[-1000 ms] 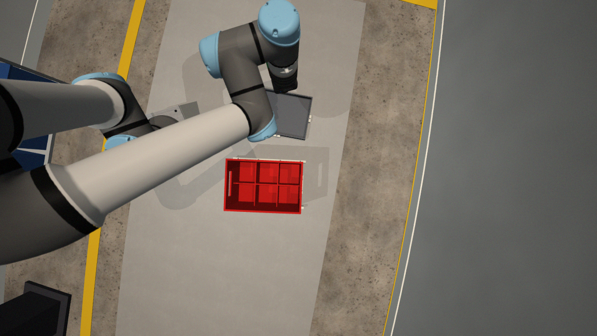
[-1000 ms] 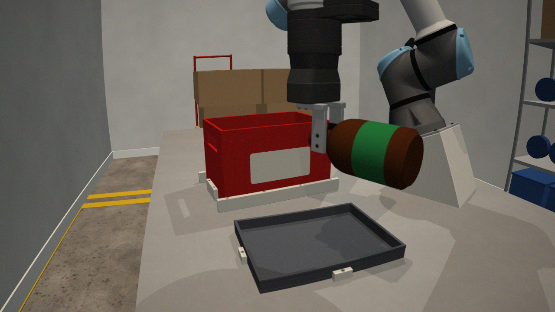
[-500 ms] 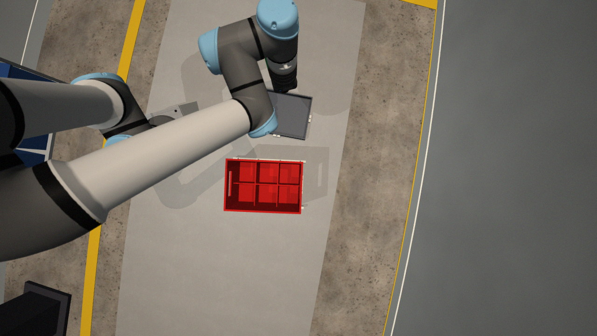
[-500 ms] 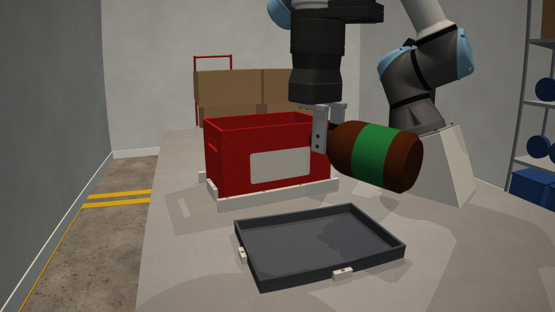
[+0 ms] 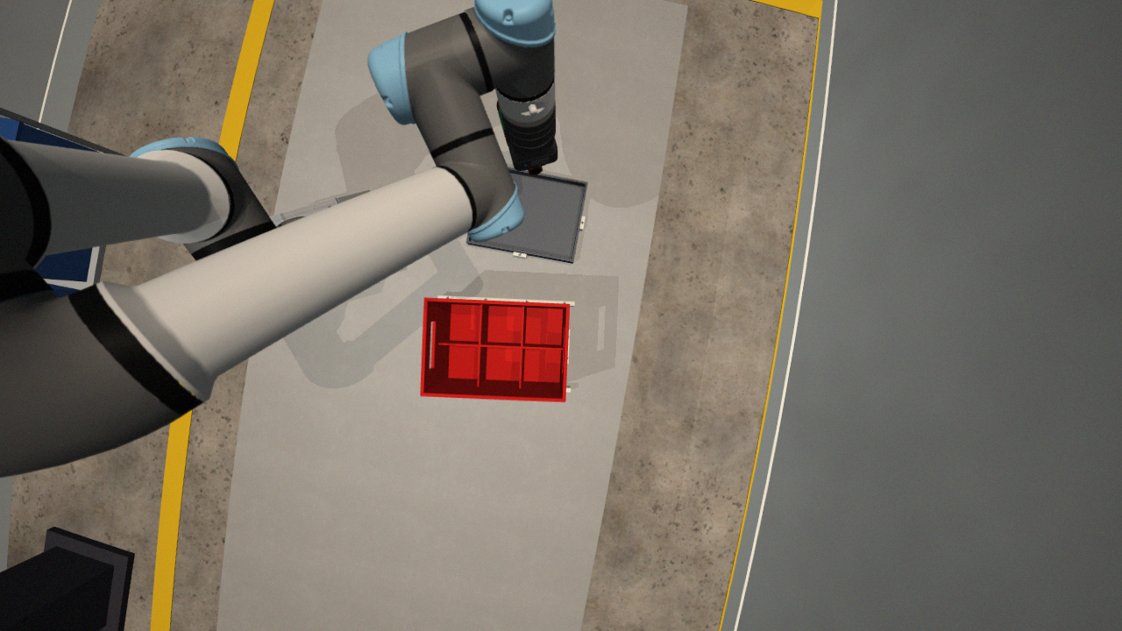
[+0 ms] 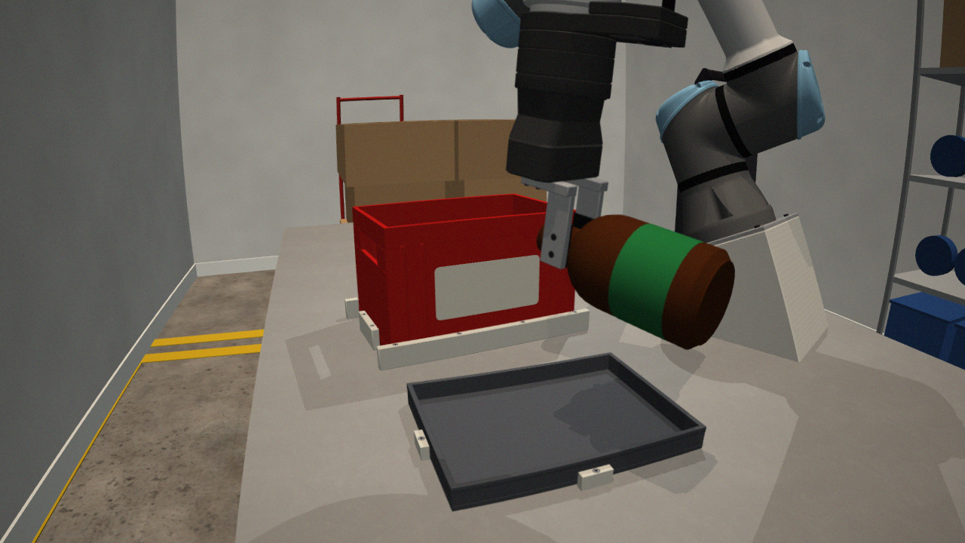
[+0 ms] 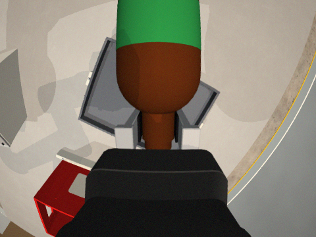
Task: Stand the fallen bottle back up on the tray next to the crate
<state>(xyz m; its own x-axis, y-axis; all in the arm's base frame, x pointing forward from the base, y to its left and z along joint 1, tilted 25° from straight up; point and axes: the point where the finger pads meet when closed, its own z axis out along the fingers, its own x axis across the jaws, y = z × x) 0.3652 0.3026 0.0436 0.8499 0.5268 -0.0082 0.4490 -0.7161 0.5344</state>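
Observation:
My gripper (image 6: 570, 226) is shut on the neck of a brown bottle (image 6: 647, 280) with a green label. I hold it high above the dark grey tray (image 6: 552, 425). The bottle lies nearly level, its base tilted a little down and pointing away from the red crate (image 6: 458, 270). In the wrist view the bottle (image 7: 159, 49) reaches out from my fingers, with the tray (image 7: 105, 101) far below. In the overhead view the arm hides the bottle; the tray (image 5: 541, 219) and the crate (image 5: 493, 349) show there.
The red crate sits in a white frame (image 6: 472, 337) behind the tray. A white wedge-shaped arm base (image 6: 769, 290) stands to the right. Cardboard boxes (image 6: 418, 158) and a shelf (image 6: 938, 168) lie beyond the table.

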